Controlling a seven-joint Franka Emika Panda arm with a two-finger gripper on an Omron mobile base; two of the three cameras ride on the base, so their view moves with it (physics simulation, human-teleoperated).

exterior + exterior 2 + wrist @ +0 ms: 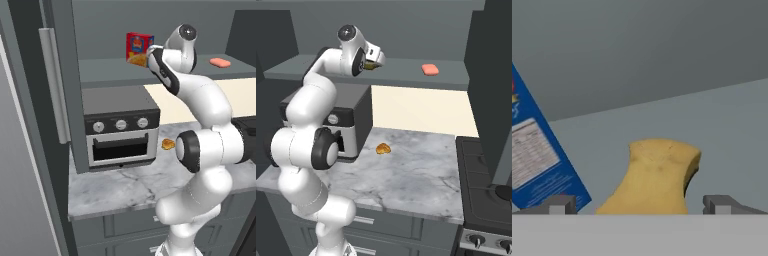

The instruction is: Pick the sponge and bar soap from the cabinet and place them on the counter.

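Note:
The tan-yellow sponge [657, 177] lies on the grey shelf [107, 70] of the open cabinet [65, 75], just right of a red and blue box. My gripper [641, 205] is open, with one fingertip [559, 204] on each side of the sponge and clear of it. From the base, the hand [152, 57] reaches onto the shelf beside the box, and a sliver of the sponge [374, 65] shows under it. The salmon-pink bar soap [220, 62] [430, 69] lies further right on the same shelf, well away from the gripper [379, 60]. Below is the marble counter [125, 185] [416, 175].
The red box [139, 47] [537, 160] stands close to the left finger. A silver toaster oven [120, 132] sits under the shelf, with an orange-yellow lump [168, 144] [383, 148] beside it on the counter. A stove [486, 200] borders the counter on the right.

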